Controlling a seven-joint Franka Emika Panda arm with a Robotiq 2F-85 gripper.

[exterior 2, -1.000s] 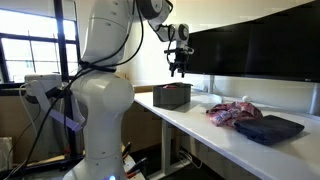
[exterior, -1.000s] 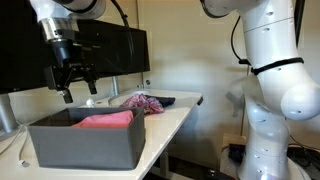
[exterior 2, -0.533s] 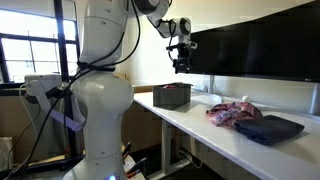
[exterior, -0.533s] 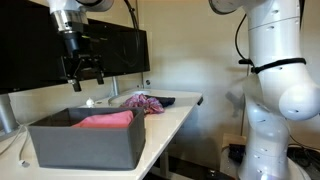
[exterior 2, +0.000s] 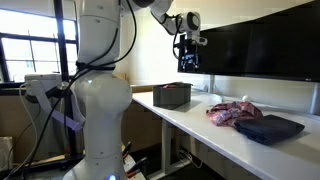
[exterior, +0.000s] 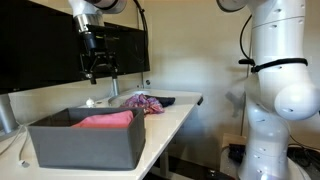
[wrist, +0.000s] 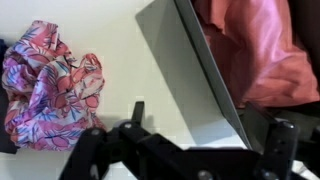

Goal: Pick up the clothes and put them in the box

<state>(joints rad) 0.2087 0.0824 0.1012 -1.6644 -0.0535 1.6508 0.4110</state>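
Note:
A dark grey box (exterior: 85, 145) stands near the table's end, with a pink cloth (exterior: 105, 119) lying in it. A floral pink-and-purple cloth (exterior: 145, 102) lies bunched on the white table beyond the box, partly on a dark blue cloth (exterior 2: 270, 128). My gripper (exterior: 100, 68) hangs high above the table between the box and the floral cloth, open and empty. It also shows in the exterior view from the side (exterior 2: 187, 62). In the wrist view my gripper (wrist: 208, 130) is over bare table, with the floral cloth (wrist: 50, 85) on the left and the box wall (wrist: 190, 70) and pink cloth (wrist: 255, 45) on the right.
Large dark monitors (exterior 2: 260, 55) stand along the back of the table close behind the gripper. The table edge (exterior: 180, 112) runs beside the robot's white base (exterior: 275, 110). A window (exterior 2: 30, 50) lies beyond the box end.
My gripper has risen and moved away from above the box toward the floral cloth, staying open and empty. The cloths and box have not moved.

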